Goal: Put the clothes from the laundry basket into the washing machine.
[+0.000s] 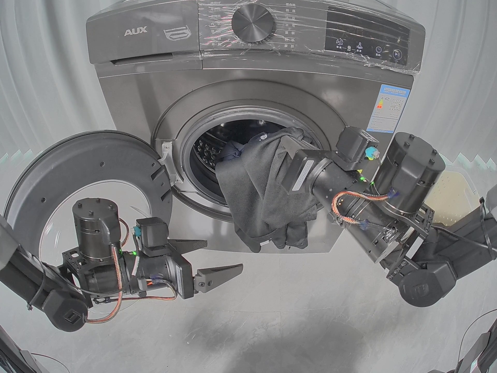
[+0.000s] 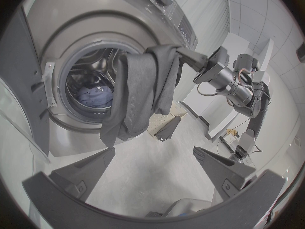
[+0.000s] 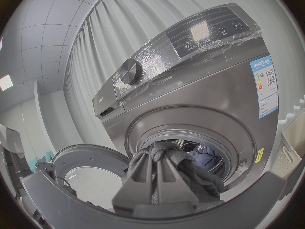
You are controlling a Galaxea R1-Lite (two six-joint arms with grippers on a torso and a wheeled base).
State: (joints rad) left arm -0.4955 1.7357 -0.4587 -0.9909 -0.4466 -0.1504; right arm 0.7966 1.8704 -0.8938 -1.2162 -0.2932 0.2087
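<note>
While the right gripper (image 3: 156, 158) is pinching shut on a dark grey garment (image 1: 259, 192), it is hovering at the mouth of the washing machine (image 1: 155, 94). The cloth's top is just reaching the opening, and most of it is drooping outside over the lower rim (nothing is caught on the seal, as far as I can tell). I judge the loading step to be in hand. The next move is calling for a deeper push into the drum before letting go, so the hanging tail is dragged in too. The left gripper (image 1: 223, 255) is moving low by the open door (image 1: 77, 182), its fingers spread wide and carrying nothing.

Counting:
- **Garments:** one held, one blue garment (image 2: 95, 96) lying in the drum, and one dark piece (image 2: 166, 129) draping over the laundry basket (image 1: 455, 192).
- **Other things:** one machine, one basket.
</note>
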